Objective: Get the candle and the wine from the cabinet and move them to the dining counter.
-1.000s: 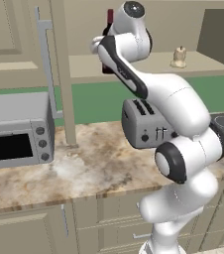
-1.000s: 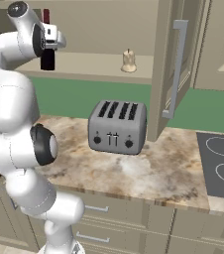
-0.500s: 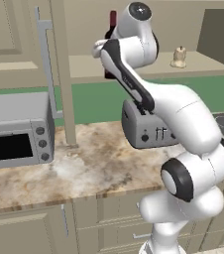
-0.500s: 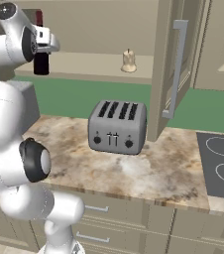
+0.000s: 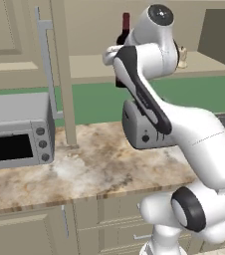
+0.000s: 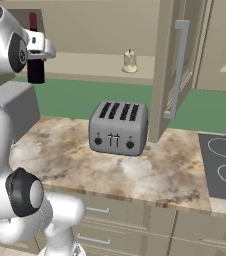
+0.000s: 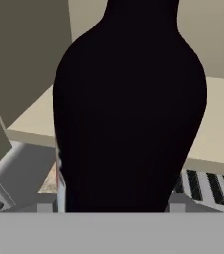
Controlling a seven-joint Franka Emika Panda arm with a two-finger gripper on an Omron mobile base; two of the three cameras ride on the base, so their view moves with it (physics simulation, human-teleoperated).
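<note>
No legible text or labels anywhere

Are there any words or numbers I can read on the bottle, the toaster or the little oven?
No readable text anywhere.
Wine bottle: no label text shows.
Toaster: only knobs and small white marks on the front, too small to read.
Toaster oven: three plain dials, no legible markings.
</note>
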